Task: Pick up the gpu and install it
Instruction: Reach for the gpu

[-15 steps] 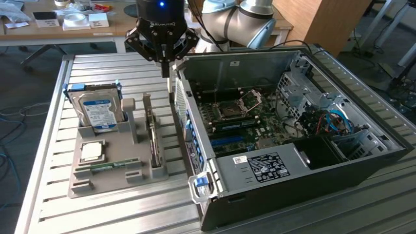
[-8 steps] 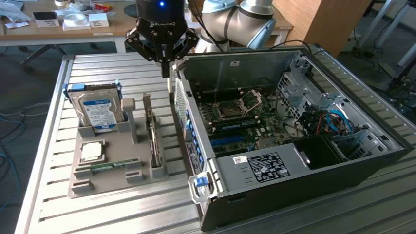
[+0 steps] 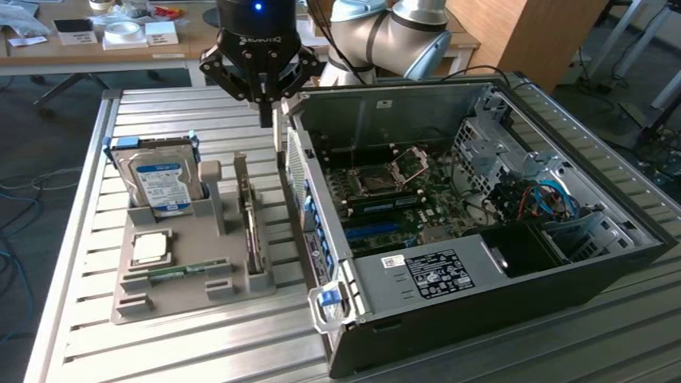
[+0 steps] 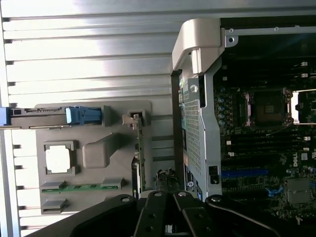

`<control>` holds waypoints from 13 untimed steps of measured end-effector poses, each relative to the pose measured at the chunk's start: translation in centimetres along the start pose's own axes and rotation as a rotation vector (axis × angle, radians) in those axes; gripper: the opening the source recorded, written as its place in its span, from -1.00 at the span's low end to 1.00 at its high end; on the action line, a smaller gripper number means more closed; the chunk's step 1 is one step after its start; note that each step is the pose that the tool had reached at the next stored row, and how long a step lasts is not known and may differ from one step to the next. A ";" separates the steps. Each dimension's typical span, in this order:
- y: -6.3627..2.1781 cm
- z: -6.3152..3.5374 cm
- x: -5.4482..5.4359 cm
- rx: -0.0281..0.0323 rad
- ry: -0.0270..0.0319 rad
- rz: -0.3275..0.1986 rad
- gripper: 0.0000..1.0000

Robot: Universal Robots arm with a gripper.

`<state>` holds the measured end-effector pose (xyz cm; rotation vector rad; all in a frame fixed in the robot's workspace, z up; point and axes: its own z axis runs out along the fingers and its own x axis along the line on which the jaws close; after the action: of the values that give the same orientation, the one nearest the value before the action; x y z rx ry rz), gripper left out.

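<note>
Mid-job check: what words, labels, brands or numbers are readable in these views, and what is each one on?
"ROBOTIQ": white letters on the black body of the gripper, just legible.
Blue-white label on the hard drive: print too small to read.
White label on the power supply: too small to read.
gpu standing in its holder: no readable marking.

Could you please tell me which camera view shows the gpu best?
The exterior view: there the gpu stands on edge in the gray holder, with its long side visible. The wrist view looks down on the gpu edge-on, as a thin strip with its end bracket.
</note>
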<state>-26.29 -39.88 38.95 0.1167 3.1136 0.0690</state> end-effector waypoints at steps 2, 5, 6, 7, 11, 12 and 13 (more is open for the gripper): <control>-0.01 0.00 0.1 0.0001 0.0000 0.000 -0.79; -0.01 0.00 0.1 0.0001 0.0000 0.000 -0.79; -0.01 -0.01 0.1 0.0001 0.0001 0.000 -0.79; -0.01 -0.01 0.1 0.0001 0.0000 0.000 -0.79; -0.02 0.01 0.2 0.0001 0.0000 0.000 -0.79; -0.02 0.00 0.3 0.0001 0.0001 0.000 -0.79; -0.03 0.01 0.3 0.0001 0.0000 0.000 -0.79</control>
<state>-26.61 -39.88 38.93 0.1167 3.1137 0.0688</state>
